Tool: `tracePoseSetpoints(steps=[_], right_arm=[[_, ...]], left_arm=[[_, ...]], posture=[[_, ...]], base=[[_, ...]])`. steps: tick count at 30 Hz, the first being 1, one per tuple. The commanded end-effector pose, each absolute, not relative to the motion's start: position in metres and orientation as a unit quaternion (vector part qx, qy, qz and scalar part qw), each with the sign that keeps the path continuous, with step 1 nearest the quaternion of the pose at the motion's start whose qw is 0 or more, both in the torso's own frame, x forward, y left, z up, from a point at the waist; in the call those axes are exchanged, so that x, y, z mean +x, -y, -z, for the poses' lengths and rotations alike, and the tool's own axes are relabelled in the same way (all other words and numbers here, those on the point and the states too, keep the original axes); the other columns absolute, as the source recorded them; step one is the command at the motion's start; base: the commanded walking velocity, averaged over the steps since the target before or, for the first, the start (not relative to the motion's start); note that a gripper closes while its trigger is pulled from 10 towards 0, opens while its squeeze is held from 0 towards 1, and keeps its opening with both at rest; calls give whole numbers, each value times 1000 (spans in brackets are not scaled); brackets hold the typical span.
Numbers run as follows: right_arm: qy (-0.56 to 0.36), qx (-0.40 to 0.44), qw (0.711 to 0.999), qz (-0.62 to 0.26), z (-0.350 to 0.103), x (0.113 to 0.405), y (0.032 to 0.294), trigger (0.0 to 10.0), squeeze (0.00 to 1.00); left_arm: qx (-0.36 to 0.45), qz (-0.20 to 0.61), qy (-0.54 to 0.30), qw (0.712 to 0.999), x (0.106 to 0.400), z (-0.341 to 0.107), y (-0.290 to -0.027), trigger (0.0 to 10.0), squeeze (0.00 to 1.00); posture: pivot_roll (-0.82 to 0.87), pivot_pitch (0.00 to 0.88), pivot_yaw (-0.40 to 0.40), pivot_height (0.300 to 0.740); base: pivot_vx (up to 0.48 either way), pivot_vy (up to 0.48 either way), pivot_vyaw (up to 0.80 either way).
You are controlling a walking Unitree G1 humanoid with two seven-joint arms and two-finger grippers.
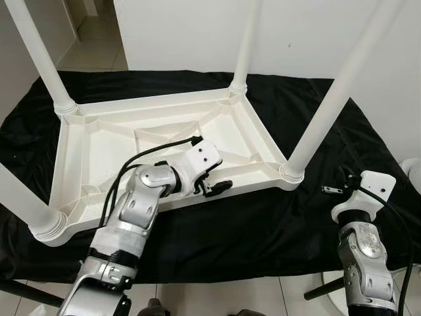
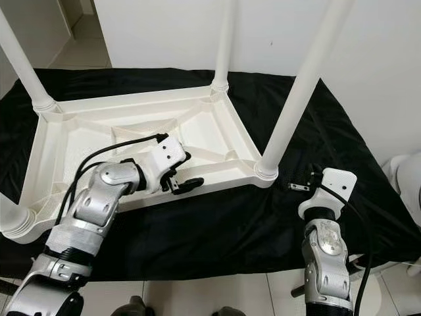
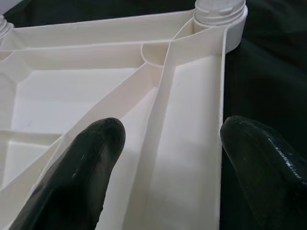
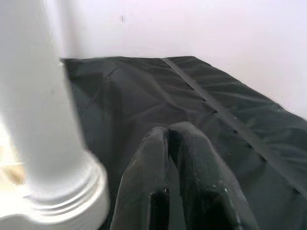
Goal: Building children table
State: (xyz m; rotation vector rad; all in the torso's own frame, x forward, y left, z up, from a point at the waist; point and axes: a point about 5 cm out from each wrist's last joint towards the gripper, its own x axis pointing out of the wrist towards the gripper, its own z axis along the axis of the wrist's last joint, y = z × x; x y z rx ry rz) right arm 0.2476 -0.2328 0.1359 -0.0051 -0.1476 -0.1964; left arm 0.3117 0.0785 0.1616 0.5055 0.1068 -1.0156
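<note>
A white plastic children's table lies upside down on a black cloth, its four legs pointing up. The near right leg is seated in its corner socket. My left gripper is open at the table's near rim. In the left wrist view one finger is inside the rim wall and the other is outside over the cloth. Just right of the near right leg, my right gripper is low over the cloth, its fingers pressed together on nothing.
A white wall stands close behind the cloth. Tiled floor leads through an opening at the back left. A white rounded object sits at the right edge, and a dark bar lies on the floor by my right arm.
</note>
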Motion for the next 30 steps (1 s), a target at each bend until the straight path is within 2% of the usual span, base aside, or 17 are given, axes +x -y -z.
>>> tracePoseSetpoints(steps=[1, 18, 25, 30], right_arm=[[74, 1, 994, 82, -134, 245, 226, 10000, 0], [71, 3, 994, 85, -131, 243, 225, 10000, 0], [68, 3, 994, 84, -128, 241, 222, 10000, 0], [66, 2, 994, 85, -128, 241, 223, 10000, 0]], left_arm=[[242, 467, -58, 849, 310, -157, -84, 10000, 0], [269, 484, -93, 827, 294, -141, -97, 10000, 0], [293, 467, -127, 825, 294, -127, -107, 9961, 0], [291, 468, -139, 823, 293, -124, -108, 9569, 0]], posture=[[-27, 0, -26, 740], [-24, 5, -18, 740], [-22, 8, -17, 740], [-21, 11, -19, 740]], base=[[0, 0, 0], [0, 0, 0], [0, 0, 0], [0, 0, 0]])
